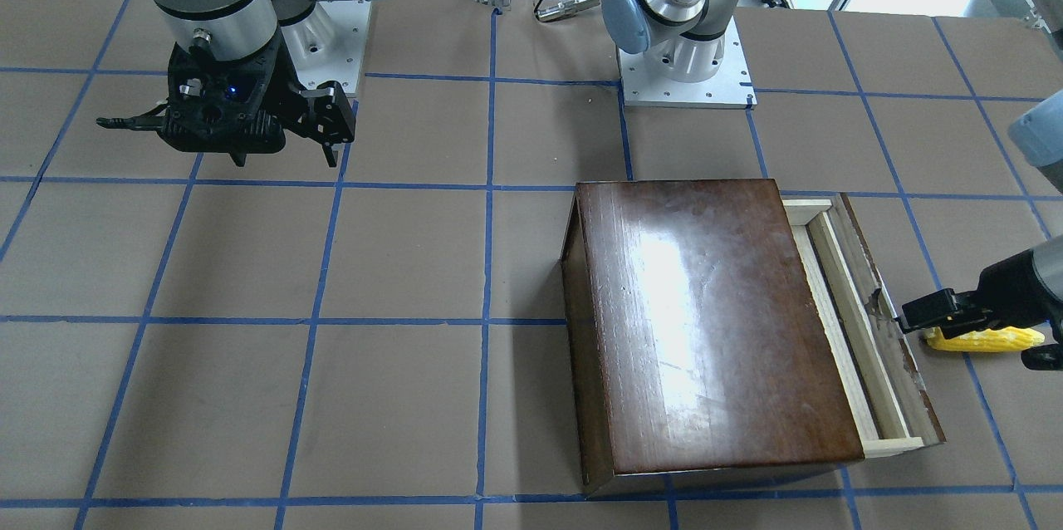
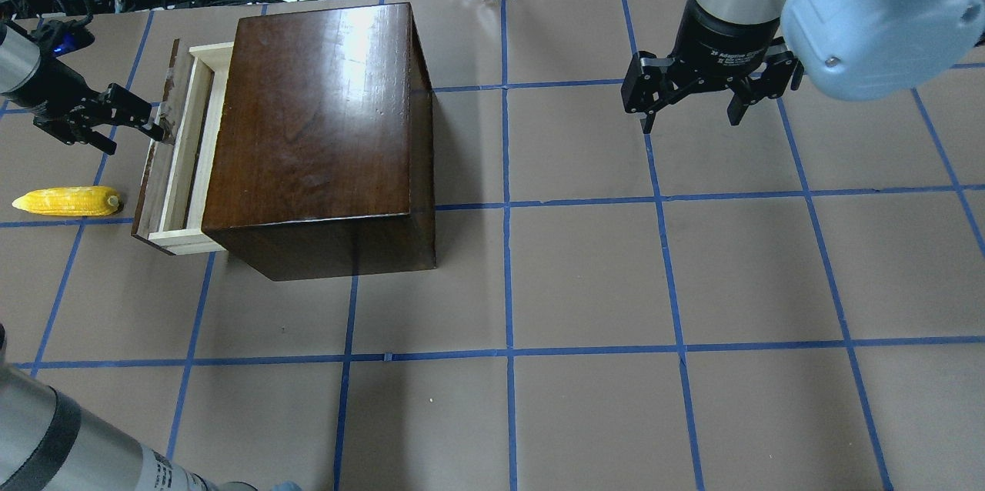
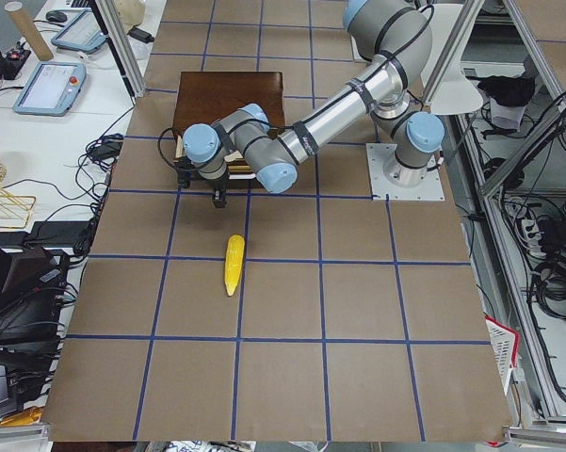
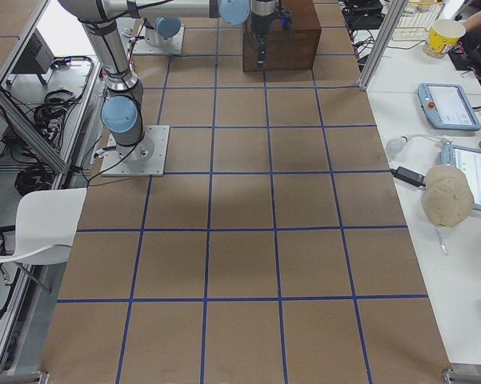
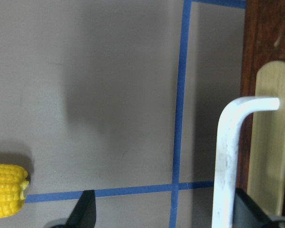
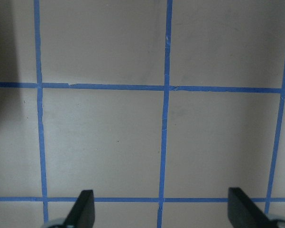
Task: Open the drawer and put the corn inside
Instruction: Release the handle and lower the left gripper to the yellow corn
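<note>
One corn [image 2: 68,201] is seen lying on the tabletop [image 2: 585,275], just beside the dark front of the one drawer [image 2: 185,160], which is drawn partly out of the single box [image 2: 315,114]. Two tools are counted. The left tool [image 5: 166,213] is held with its fingers apart at the drawer's one metal handle [image 5: 226,152], and the right tool [image 2: 690,112] is likewise spread, well apart from the box.

The brown table [image 2: 585,275], gridded in blue tape [image 2: 509,283], carries a dark box [image 2: 308,114] and corn [image 2: 65,201].
</note>
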